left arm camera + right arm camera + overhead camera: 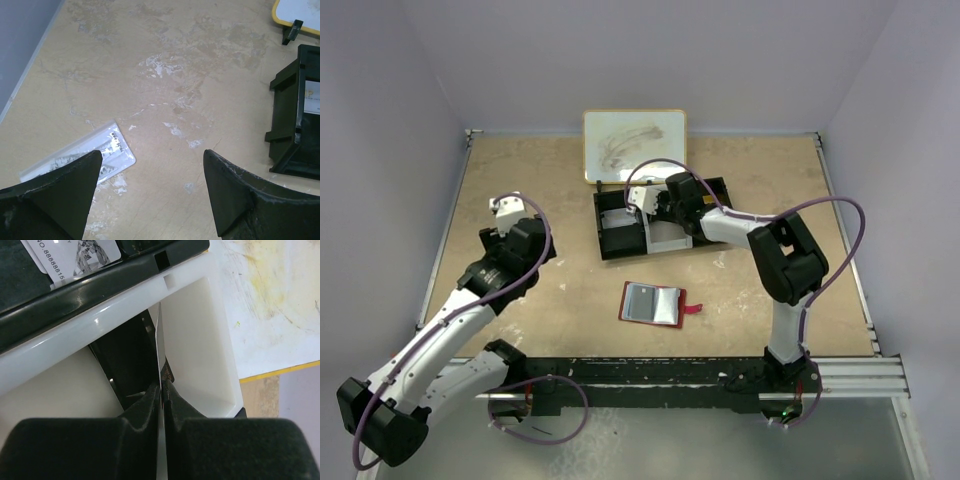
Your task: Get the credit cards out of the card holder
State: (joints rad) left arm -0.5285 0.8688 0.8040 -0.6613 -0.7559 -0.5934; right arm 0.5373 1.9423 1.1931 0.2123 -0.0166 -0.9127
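The card holder (653, 303) lies open on the table in front of the tray, red with pale sleeves and a small red tab. My right gripper (161, 385) is shut on a thin credit card (161, 350), held edge-on over the white middle compartment (195, 335) of the tray. In the top view that gripper (655, 205) hangs over the black tray (616, 240). Another printed card (75, 257) lies in the neighbouring black compartment. My left gripper (151, 155) stands open above bare table at the left, with a pale card (80, 155) flat on the table by its left finger.
A whiteboard (634, 145) with a yellow rim lies behind the tray. In the left wrist view the black tray's end (290, 130) is at the right and the whiteboard's corner (300, 12) at the top right. Grey walls enclose the table on three sides.
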